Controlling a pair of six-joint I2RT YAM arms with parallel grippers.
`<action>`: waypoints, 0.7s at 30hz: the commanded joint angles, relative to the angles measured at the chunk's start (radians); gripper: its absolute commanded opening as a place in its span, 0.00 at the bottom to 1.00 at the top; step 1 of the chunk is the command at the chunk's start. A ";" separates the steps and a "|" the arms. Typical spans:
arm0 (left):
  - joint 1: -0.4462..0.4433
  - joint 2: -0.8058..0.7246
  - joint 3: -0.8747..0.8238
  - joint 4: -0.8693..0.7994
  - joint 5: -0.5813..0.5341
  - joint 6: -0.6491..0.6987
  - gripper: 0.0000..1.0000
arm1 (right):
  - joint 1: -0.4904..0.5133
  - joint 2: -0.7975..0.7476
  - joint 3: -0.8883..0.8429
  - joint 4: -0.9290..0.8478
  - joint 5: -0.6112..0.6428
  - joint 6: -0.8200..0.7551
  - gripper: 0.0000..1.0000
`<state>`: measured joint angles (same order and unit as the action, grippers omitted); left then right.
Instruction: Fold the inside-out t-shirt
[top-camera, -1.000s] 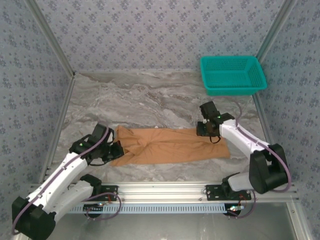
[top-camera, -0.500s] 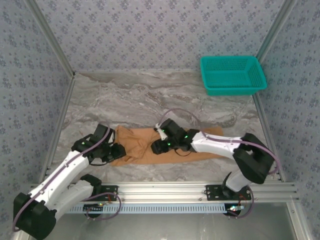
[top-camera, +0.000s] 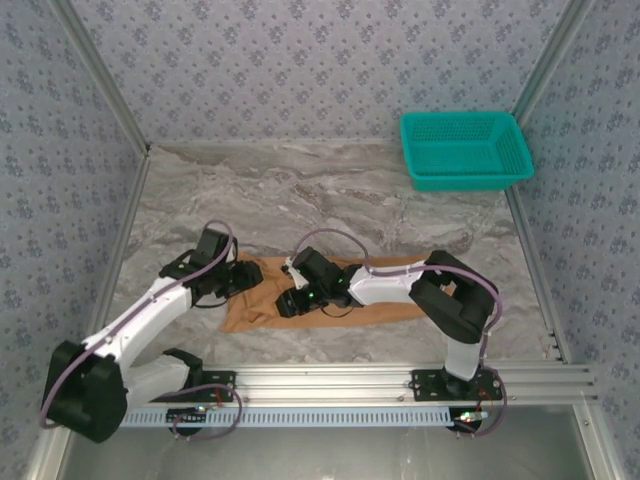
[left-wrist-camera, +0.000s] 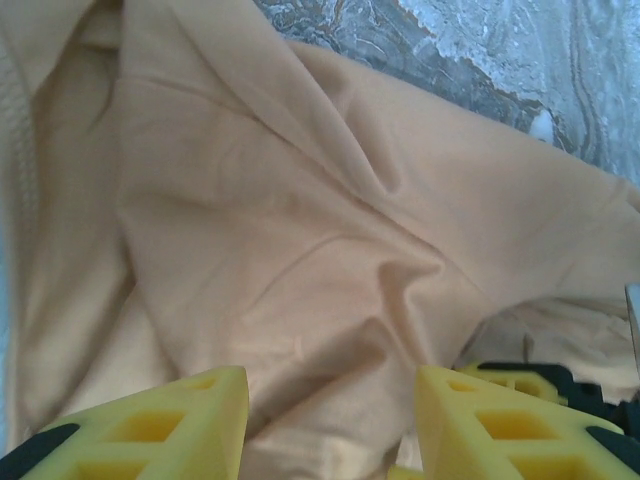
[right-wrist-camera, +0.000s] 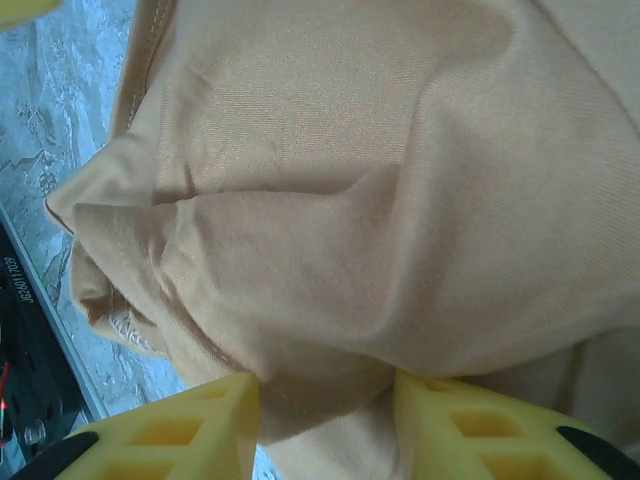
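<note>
The inside-out t-shirt is an orange-tan cloth lying rumpled near the front of the marble table. My left gripper is over its left end. In the left wrist view the left gripper is open, its yellow fingers apart above creased t-shirt fabric. My right gripper reaches across the shirt to its left-middle. In the right wrist view the right gripper is closing on a thick fold of the t-shirt, and a stitched hem hangs beside its left finger.
A teal mesh basket stands at the back right. Bare marble table stretches behind the shirt. An aluminium rail runs along the near edge, and patterned walls close in both sides.
My right gripper swept left from the shirt's right end to its left-middle. My left gripper opened and shifted a little farther back.
</note>
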<state>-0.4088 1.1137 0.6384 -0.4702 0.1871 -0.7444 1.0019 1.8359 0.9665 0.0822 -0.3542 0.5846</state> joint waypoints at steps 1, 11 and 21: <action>0.010 0.060 -0.003 0.122 -0.004 0.042 0.46 | -0.011 0.044 0.030 0.020 -0.039 0.037 0.39; 0.021 0.258 -0.019 0.216 -0.049 0.093 0.45 | -0.013 0.004 0.030 0.004 -0.044 0.061 0.08; 0.024 0.305 -0.037 0.201 -0.118 0.144 0.44 | -0.014 -0.123 0.062 -0.217 -0.025 0.002 0.00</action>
<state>-0.3927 1.4025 0.6254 -0.2478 0.1257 -0.6392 0.9905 1.7481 0.9958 -0.0219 -0.3824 0.6228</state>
